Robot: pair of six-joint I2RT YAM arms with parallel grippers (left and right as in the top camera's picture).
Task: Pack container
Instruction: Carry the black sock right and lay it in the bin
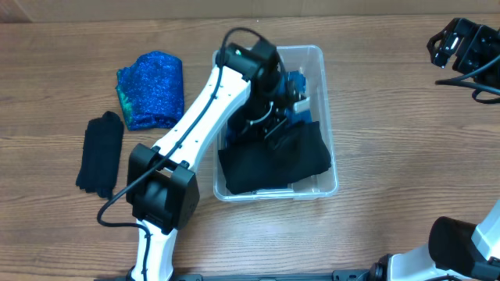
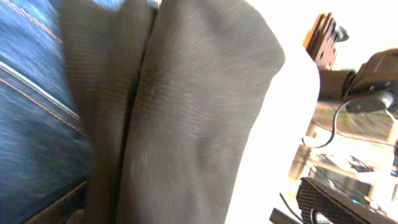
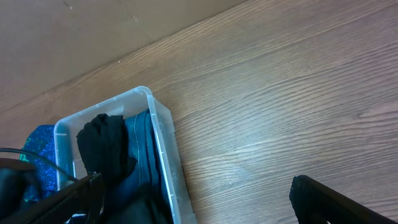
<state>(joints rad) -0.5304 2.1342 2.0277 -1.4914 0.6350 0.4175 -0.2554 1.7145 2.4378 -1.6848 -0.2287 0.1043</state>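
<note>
The clear plastic container (image 1: 329, 117) stands mid-table and holds a black garment (image 1: 273, 160) at the front and blue denim (image 1: 298, 81) at the back. My left gripper (image 1: 283, 105) reaches down over the container and is open above the clothes; its fingers are visible. The left wrist view is filled by dark cloth (image 2: 199, 124) with denim (image 2: 31, 93) at its left. My right gripper (image 1: 461, 43) is open and empty at the far right, well away from the container. The right wrist view shows its spread fingers (image 3: 193, 190) over bare table, with the container (image 3: 163, 134) at the left.
A folded sparkly blue cloth (image 1: 151, 88) lies left of the container. A black folded garment (image 1: 101, 152) lies further left. The wooden table's back edge meets a wall behind the container. The right arm's base (image 1: 461, 242) is at the front right.
</note>
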